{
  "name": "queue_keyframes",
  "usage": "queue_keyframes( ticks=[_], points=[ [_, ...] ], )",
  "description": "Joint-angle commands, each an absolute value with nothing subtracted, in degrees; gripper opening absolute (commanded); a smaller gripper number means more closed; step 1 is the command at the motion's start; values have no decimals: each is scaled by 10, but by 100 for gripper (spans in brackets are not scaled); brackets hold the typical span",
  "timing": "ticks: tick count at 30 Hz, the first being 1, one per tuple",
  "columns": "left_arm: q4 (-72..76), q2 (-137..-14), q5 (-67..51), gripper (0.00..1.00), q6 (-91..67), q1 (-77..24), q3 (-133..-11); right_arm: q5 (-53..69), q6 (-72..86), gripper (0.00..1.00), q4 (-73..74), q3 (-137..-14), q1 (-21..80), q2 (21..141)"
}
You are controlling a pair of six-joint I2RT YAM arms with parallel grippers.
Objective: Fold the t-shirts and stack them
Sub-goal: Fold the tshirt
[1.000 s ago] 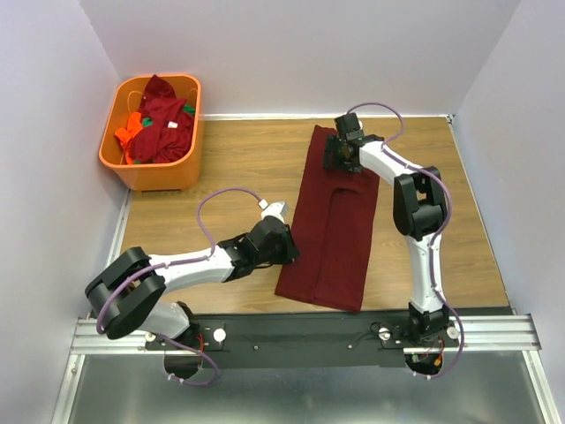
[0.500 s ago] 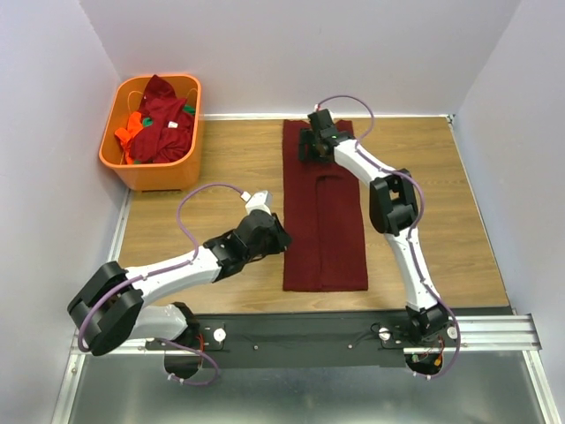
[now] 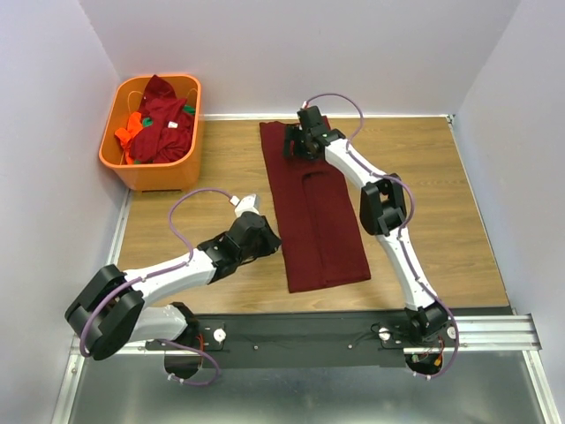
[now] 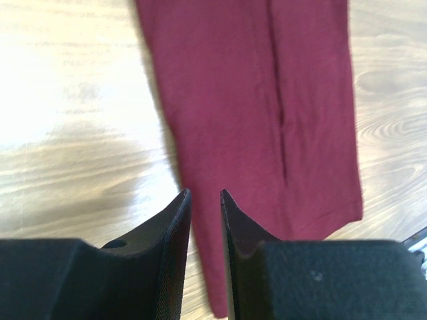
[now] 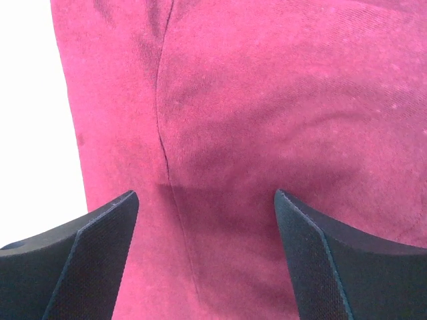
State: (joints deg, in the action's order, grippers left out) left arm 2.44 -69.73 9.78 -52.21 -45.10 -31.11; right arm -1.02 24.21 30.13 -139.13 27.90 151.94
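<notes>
A dark maroon t-shirt [image 3: 318, 221], folded into a long strip, lies slanted on the wooden table. My right gripper [image 3: 291, 146] is at its far end, jaws wide open; the right wrist view [image 5: 207, 195] shows cloth [image 5: 267, 100] filling the space between them. My left gripper [image 3: 272, 240] is at the strip's left edge near its lower half. In the left wrist view [image 4: 205, 193] its jaws stand almost together with only a thin gap, over the shirt's edge [image 4: 267, 100] and bare wood. I see nothing clamped.
An orange plastic basket [image 3: 159, 175] stands at the far left corner of the table, holding several more t-shirts [image 3: 159, 124], maroon with some orange and green. Walls close in the table at the back, left and right. A metal rail runs along the near edge.
The right gripper has moved left along the far edge, and the shirt's far end went with it, so the strip now leans the other way. The left arm shifted slightly left.
</notes>
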Motion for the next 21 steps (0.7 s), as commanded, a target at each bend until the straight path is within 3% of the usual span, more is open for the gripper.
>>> queue_keyframes(
  ticks=[1,3,4,7,11,16,21],
  points=[
    [37,-699,72,32,-533,-448,-286,-29,265,90,330,-1401,279,1473],
    [45,-705,61,36,-529,-450,-278,-42,264,91,330,-1392,278,1429],
    [48,-707,50,44,-526,-450,-273,-48,263,92,329,-1383,277,1411],
    [73,-710,26,49,-522,-456,-258,-77,259,93,329,-1319,277,1333],
    [86,-720,11,49,-526,-476,-251,-116,284,92,328,-1150,277,1207],
    [88,-752,7,42,-554,-537,-251,-133,325,91,261,-839,277,1032],
    [56,-777,23,34,-613,-602,-245,-105,356,88,231,-649,277,860]
  ],
)
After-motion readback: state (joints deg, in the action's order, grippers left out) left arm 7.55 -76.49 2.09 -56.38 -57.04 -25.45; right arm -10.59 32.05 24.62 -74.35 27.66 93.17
